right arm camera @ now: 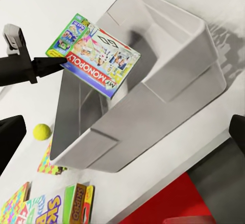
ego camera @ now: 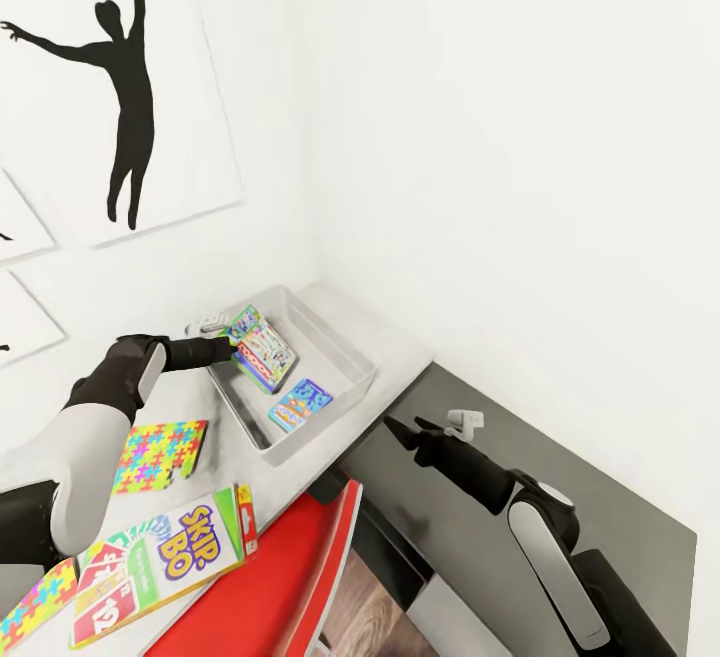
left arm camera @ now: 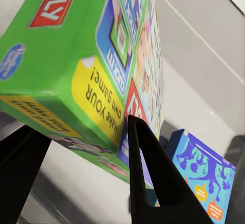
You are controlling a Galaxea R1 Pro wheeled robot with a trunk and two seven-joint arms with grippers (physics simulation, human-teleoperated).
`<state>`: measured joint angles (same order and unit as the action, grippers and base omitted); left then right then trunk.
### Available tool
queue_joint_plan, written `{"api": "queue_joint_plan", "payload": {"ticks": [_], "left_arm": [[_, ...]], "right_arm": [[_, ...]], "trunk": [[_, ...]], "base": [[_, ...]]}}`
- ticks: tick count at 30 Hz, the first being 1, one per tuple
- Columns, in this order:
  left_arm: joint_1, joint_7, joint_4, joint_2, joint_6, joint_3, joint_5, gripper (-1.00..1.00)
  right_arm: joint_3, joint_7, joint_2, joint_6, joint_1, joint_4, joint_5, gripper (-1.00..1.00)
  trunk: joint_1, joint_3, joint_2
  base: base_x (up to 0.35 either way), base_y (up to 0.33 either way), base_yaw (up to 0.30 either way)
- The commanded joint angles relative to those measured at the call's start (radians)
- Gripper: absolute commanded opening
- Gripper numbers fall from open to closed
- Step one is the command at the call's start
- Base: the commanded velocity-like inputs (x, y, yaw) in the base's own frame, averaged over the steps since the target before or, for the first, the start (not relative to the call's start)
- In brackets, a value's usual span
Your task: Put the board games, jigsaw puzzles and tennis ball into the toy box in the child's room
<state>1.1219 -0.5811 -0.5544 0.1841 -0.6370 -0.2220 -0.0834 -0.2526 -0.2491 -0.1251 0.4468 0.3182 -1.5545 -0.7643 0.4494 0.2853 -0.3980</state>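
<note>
My left gripper (ego camera: pixel 230 340) is shut on the edge of a green My Monopoly board game (ego camera: pixel 263 357), holding it tilted over the grey toy box (ego camera: pixel 352 362). The left wrist view has the game (left arm camera: pixel 76 55) clamped between the black fingers (left arm camera: pixel 145 168). A blue board game (ego camera: pixel 301 404) lies flat inside the box. On the table lie a Skip-Bo game (ego camera: pixel 170 557), a jigsaw puzzle (ego camera: pixel 160 454) and another puzzle (ego camera: pixel 35 602). A tennis ball (right arm camera: pixel 42 131) sits beside the box. My right gripper (ego camera: pixel 400 429) hovers open, to the right of the box.
A red chair (ego camera: pixel 290 577) stands against the table's front edge. A dark grey surface (ego camera: pixel 580 497) runs along the right wall below my right arm. White walls close the corner behind the box, with silhouette posters (ego camera: pixel 130 87) on the left wall.
</note>
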Motion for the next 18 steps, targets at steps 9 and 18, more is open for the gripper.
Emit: {"api": "queue_joint_plan", "payload": {"ticks": [9,18], "left_arm": [[0.001,-0.008,-0.001,0.000,-0.005,-0.008,-0.010,-1.00],[0.001,-0.008,-0.027,0.002,-0.006,-0.009,-0.009,1.00]], "right_arm": [[0.000,0.001,-0.001,0.004,0.001,0.002,-0.006,1.00],[0.000,0.001,-0.001,0.004,0.001,0.002,-0.006,1.00]], "trunk": [[0.001,0.002,-0.002],[0.001,0.002,-0.002]], "base": [[0.000,0.000,0.000],[0.000,0.000,0.000]]}}
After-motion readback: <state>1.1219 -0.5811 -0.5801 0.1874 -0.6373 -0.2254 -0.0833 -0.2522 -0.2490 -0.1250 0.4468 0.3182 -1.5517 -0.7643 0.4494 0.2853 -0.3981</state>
